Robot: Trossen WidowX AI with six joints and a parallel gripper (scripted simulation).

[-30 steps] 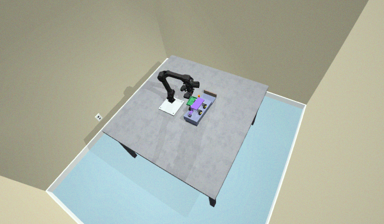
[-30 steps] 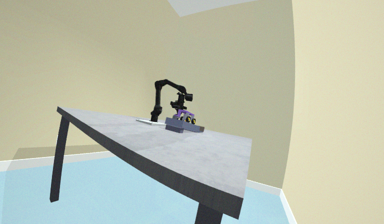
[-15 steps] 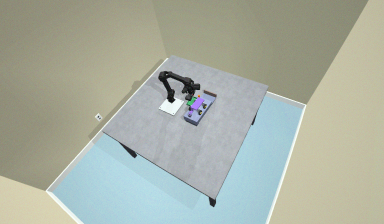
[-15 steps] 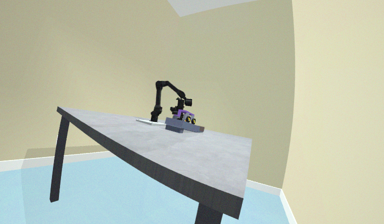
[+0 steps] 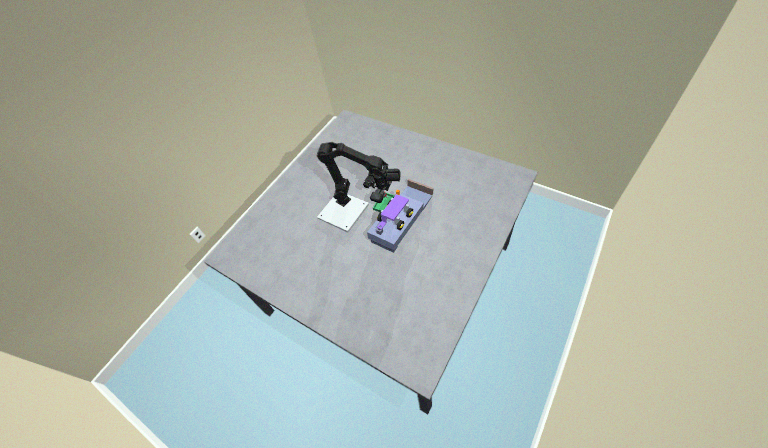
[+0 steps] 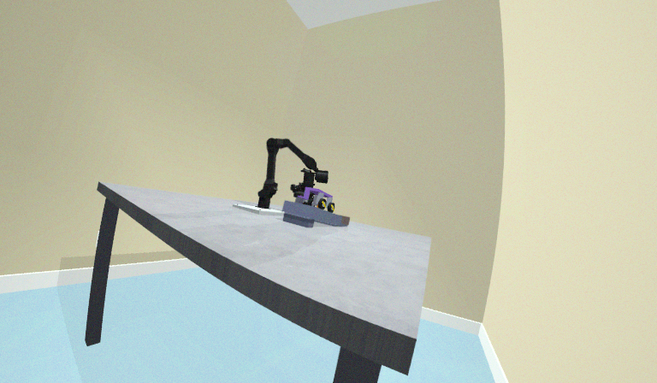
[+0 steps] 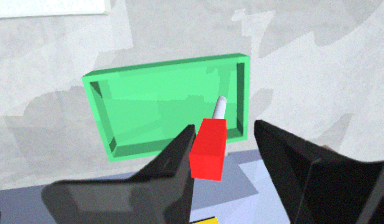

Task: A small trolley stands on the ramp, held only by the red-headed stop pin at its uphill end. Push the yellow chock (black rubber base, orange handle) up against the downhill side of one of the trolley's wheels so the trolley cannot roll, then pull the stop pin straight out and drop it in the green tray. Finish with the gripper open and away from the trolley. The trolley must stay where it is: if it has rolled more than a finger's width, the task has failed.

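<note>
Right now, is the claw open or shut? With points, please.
The claw (image 5: 378, 195) (image 6: 298, 193) (image 7: 224, 128) is partly open: in the wrist view, a gap shows between the pin's red head (image 7: 207, 156) and one finger (image 7: 295, 169).

My hand (image 7: 224, 128) has dark, matt fingers that look like smooth plastic. The stop pin's red head (image 7: 208, 149) looks like flat, smooth plastic, its pale shaft (image 7: 219, 108) like smooth metal. The green tray (image 7: 166, 106) looks like smooth plastic. My desk (image 5: 339, 262) (image 6: 310, 262) (image 7: 170, 29) has a matt, mottled, stone-like top; its dark edge looks like grained wood.
</note>
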